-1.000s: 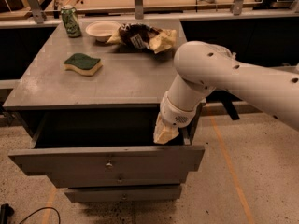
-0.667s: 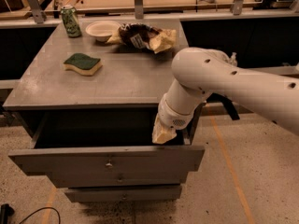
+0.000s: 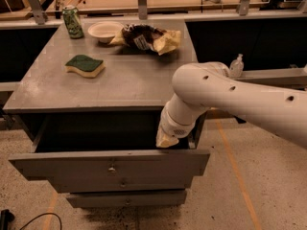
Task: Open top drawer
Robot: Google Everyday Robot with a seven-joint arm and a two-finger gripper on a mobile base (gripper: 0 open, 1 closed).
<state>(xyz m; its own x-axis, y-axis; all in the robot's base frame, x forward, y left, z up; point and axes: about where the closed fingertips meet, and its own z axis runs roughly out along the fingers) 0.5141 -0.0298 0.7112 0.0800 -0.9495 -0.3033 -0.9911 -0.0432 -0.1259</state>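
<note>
The top drawer [image 3: 62,165] of the grey metal cabinet is pulled well out, its wide front panel facing me with a small round knob [image 3: 112,168] at its centre. Its inside looks dark. My white arm comes in from the right and bends down over the drawer's right end. The gripper [image 3: 165,140] hangs just inside the drawer, behind the front panel's top edge near the right corner. Only its pale tip shows.
Two slimmer drawer fronts [image 3: 124,198] sit below, partly out. On the cabinet top [image 3: 124,80] lie a green-and-yellow sponge [image 3: 85,65], a green can [image 3: 72,21], a white bowl [image 3: 104,30] and a crumpled chip bag [image 3: 148,37]. A small bottle [image 3: 236,65] stands behind my arm.
The arm's elbow has shifted slightly left. The drawer and the gripper stay about where they were.
</note>
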